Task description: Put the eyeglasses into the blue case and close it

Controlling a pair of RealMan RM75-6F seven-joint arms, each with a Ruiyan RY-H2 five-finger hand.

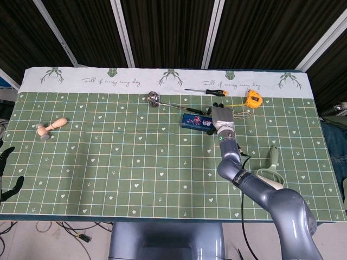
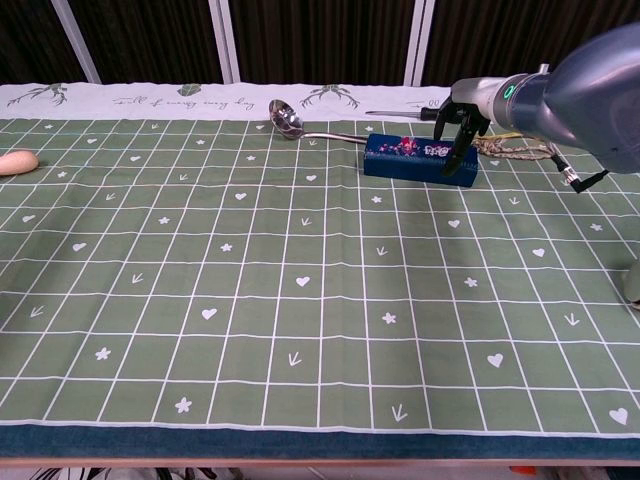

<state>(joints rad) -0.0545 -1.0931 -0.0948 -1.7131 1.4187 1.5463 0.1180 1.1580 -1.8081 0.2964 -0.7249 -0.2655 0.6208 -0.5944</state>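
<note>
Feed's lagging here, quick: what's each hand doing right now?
Left hand: open and empty at the left edge of the table.
Right hand: fingers hang over the right end of the blue floral eyeglasses case; grip cannot be told.

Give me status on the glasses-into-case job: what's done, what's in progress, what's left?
Looks done: the blue case lies shut on the mat, and no eyeglasses show outside it, so they are presumably inside, though that can't be confirmed.

In hand: the right hand is at the case's right end, fingers down over its top; whether it presses can't be told.

Left: probably only to withdraw the hand. The left hand is at the left edge of the table.
</note>
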